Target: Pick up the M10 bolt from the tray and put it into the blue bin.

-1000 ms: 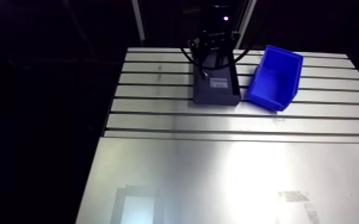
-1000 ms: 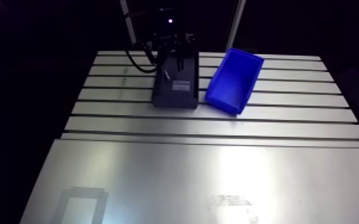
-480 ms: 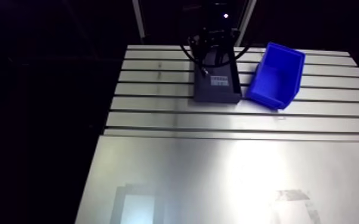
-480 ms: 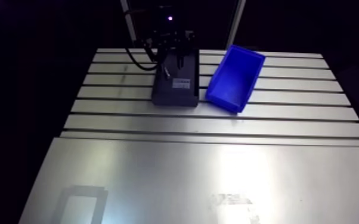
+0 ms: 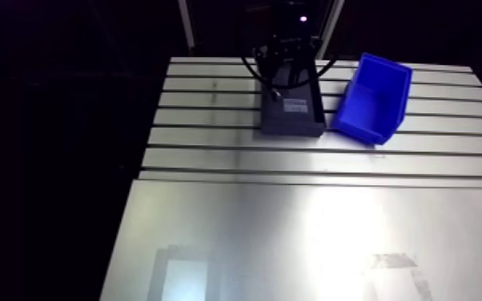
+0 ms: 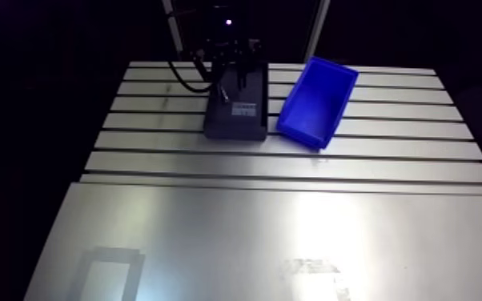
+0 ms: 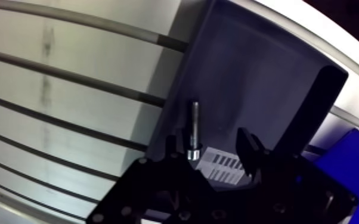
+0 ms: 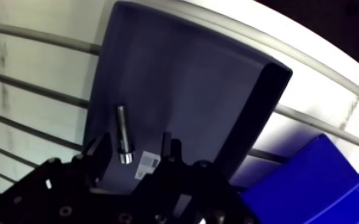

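A dark grey tray (image 7: 247, 77) lies on the slotted table, with a white label at its near end. A silver M10 bolt (image 7: 194, 128) rests on the tray floor, its head toward the gripper. My gripper (image 7: 210, 149) hangs just above the tray's near end and is open. The bolt lies between the fingers, close beside one fingertip (image 7: 173, 146). Nothing is held. In the arm view the gripper (image 6: 233, 80) stands over the tray (image 6: 236, 120), and the blue bin (image 6: 316, 100) sits right beside the tray, tilted.
The slotted aluminium table (image 5: 308, 160) runs toward me and meets a smooth metal plate (image 5: 292, 240). The table's left edge (image 5: 152, 136) drops into darkness. The bin's corner (image 8: 313, 184) shows close beside the tray in the wrist view.
The whole arm view has shifted slightly, so the camera moved. The tray, bolt and bin keep their places, and the gripper stays over the tray.
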Available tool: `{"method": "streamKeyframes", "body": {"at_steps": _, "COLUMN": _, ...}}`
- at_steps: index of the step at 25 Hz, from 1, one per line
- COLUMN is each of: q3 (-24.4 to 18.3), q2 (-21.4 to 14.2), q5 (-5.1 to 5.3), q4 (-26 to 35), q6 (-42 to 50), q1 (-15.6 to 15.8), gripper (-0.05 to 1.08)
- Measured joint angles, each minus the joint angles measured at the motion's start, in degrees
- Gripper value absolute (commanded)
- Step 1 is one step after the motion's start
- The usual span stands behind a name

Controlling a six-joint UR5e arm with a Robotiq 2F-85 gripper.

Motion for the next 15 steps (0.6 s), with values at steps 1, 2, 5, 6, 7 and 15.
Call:
{"method": "streamKeyframes", "body": {"at_steps": 1, "q3": 0.0, "q2": 0.0, "q5": 0.0, "q4": 0.0, "q6": 0.0, "q1": 0.0, "gripper": 0.47}}
{"method": "streamKeyframes", "body": {"at_steps": 2, "q3": 0.0, "q2": 0.1, "q5": 0.0, "q4": 0.0, "q6": 0.0, "q1": 0.0, "gripper": 0.47}}
{"method": "streamKeyframes", "body": {"at_steps": 5, "q3": 0.0, "q2": 0.2, "q5": 0.0, "q4": -0.1, "q6": 0.0, "q1": 0.1, "gripper": 0.48}}
{"method": "streamKeyframes", "body": {"at_steps": 6, "q3": 0.0, "q2": 0.3, "q5": -0.01, "q4": -0.1, "q6": 0.0, "q1": 0.1, "gripper": 0.48}}
{"method": "streamKeyframes", "body": {"at_steps": 7, "q3": 0.0, "q2": 0.3, "q5": 0.0, "q4": -0.1, "q6": 0.0, "q1": 0.1, "gripper": 0.48}}
{"method": "streamKeyframes", "body": {"at_steps": 15, "q3": -0.1, "q2": 0.5, "q5": -0.02, "q4": -0.2, "q6": -0.1, "q1": 0.2, "gripper": 0.51}}
